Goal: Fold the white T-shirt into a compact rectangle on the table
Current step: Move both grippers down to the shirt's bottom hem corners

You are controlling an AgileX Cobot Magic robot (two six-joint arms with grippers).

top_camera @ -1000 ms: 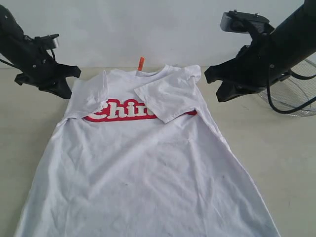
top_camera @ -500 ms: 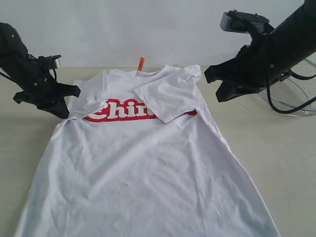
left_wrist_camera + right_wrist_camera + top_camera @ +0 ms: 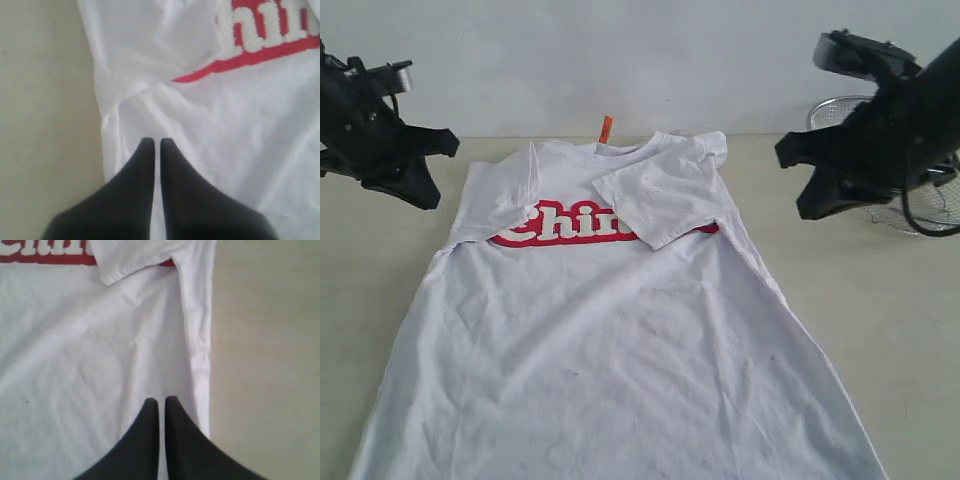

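Observation:
The white T-shirt (image 3: 610,340) lies flat on the table (image 3: 880,330), front up, with both sleeves folded inward over the red lettering (image 3: 560,228); an orange neck tag (image 3: 606,128) sticks out at the collar. My left gripper (image 3: 420,190) hovers shut and empty beyond the shirt's left shoulder. In the left wrist view my left gripper (image 3: 156,142) sits above the T-shirt (image 3: 225,125) near its side edge. My right gripper (image 3: 810,205) hangs shut and empty to the right of the shirt. In the right wrist view my right gripper (image 3: 161,401) is over the T-shirt (image 3: 90,355) by its side seam.
A round wire-mesh basket (image 3: 905,215) stands at the back right, partly behind the right arm. A pale wall runs behind the table. Bare table (image 3: 45,100) lies on both sides of the shirt.
Both arms have drawn outward from the shirt: the left one up and to the left, the right one to the right, uncovering more of the basket. The shirt has not moved.

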